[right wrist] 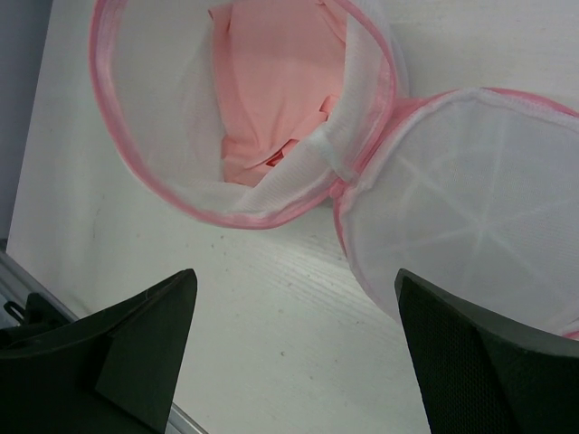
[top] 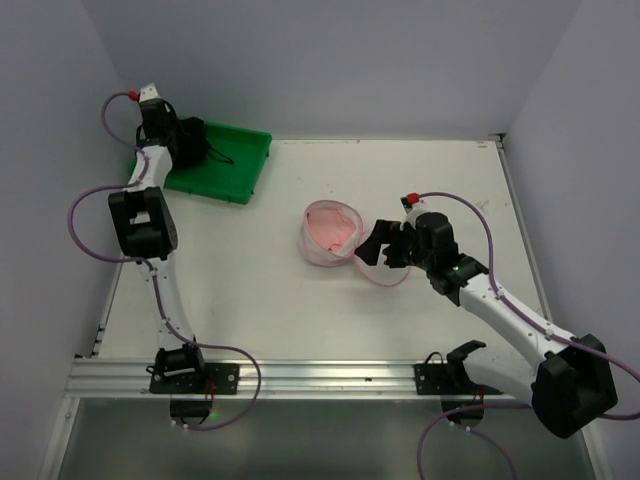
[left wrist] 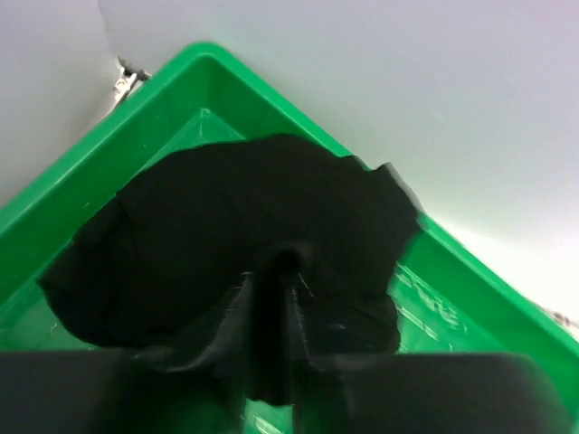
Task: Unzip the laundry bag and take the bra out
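The laundry bag lies mid-table with its mouth open, white mesh with a pink zipper rim. Its round lid is flipped out beside the mouth. Pink fabric shows inside. My right gripper is open and empty just right of the bag; in the right wrist view its gripper hovers over bare table below the hinge. My left gripper is over the green tray, opening on a black garment that bunches between the fingers.
The green tray sits at the table's far left corner, against the back wall; its rim surrounds the black garment. Walls enclose the table on three sides. A metal rail runs along the near edge.
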Robot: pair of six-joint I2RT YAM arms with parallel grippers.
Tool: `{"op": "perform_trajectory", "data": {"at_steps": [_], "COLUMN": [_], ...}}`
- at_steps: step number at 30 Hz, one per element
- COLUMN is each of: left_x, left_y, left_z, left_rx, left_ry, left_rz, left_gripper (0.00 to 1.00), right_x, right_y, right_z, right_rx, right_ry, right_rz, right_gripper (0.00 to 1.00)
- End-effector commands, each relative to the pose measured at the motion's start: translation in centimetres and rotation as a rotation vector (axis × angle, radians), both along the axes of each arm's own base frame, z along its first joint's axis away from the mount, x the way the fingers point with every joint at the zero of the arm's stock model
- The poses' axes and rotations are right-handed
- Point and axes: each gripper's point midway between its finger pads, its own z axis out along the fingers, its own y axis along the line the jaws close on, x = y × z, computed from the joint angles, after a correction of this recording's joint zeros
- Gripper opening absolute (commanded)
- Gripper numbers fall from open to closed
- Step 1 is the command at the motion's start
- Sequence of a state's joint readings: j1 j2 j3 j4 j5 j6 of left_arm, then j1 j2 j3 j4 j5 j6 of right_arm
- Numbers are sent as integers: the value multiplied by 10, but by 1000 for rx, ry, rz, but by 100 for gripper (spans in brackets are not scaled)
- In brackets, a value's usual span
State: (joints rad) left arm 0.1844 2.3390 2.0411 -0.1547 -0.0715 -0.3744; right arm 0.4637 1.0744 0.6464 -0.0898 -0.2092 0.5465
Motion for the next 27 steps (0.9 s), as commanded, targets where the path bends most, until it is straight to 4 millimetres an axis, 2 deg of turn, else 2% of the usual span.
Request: {"op": "perform_trajectory", "data": {"at_steps": [1, 3, 4, 5, 7, 8, 9, 10, 11, 12, 13, 14, 15, 16, 17, 18, 19, 21, 22, 24, 25, 26, 27], "left_x": [30, 28, 25, 22, 5, -3, -17, -30, -42, -59, -73, -84, -104, -117, -137, -148, -164, -191, -209, -230, -246, -255, -259], "left_y": [8, 1, -3, -11, -27, -32, -41, -58, -67, -79, -107, -129, -145, -181, -197, -214, -250, -282, -317, -342, -370, -382, -394], "left_z": [34, 40, 45, 49, 72, 77, 112, 102, 105, 139, 129, 132, 149, 147, 140, 134, 131, 117, 114, 105, 103, 93, 96], "left_rx": [66, 58, 58, 56, 72, 87, 103, 105, 110, 116, 106, 80, 62, 39, 7, 0, 3, 13, 27, 58, 79, 103, 113], "left_ry": [-152, -162, -165, -166, -174, -164, -206, -171, -154, -200, -165, -158, -171, -162, -121, -96, -79, -21, -11, 35, 43, 78, 74], "left_rz": [-34, -74, -81, -111, -135, -141, -150, -165, -160, -164, -198, -214, -226, -287, -305, -328, -391, -450, -521, -561, -612, -638, -652], "left_gripper": [50, 67, 80, 85, 97, 99, 100, 100, 100, 100, 100, 99, 99, 97, 96, 95, 93, 90, 87, 84, 80, 78, 77], "right_x": [5, 9, 11, 13, 15, 15, 17, 18, 19, 21, 22, 23, 24, 26, 26, 25, 25, 21, 22, 20, 19, 19, 17], "right_y": [2, 0, 0, -2, -2, -2, -3, -4, -5, -8, -10, -12, -14, -18, -20, -22, -24, -25, -28, -32, -33, -35, -36], "right_z": [8, 5, 4, 2, 0, -1, -2, -3, -3, -6, -9, -10, -11, -12, -12, -14, -15, -17, -18, -20, -21, -22, -23], "right_rx": [-4, -15, -18, -18, -10, 0, 2, 7, 15, 7, 0, 0, -5, -11, -5, -10, -12, -9, -16, -20, -22, -24, -24], "right_ry": [-26, -18, -15, -5, 4, 12, 5, 12, 15, 18, 25, 34, 42, 40, 42, 45, 44, 49, 44, 45, 46, 44, 42], "right_rz": [16, -4, -14, -36, -55, -66, -81, -96, -114, -138, -154, -171, -189, -216, -234, -243, -253, -256, -270, -285, -288, -299, -303], "right_gripper": [92, 92, 92, 92, 92, 92, 92, 91, 91, 90, 90, 90, 90, 90, 90, 90, 90, 90, 90, 90, 90, 90, 90]}}
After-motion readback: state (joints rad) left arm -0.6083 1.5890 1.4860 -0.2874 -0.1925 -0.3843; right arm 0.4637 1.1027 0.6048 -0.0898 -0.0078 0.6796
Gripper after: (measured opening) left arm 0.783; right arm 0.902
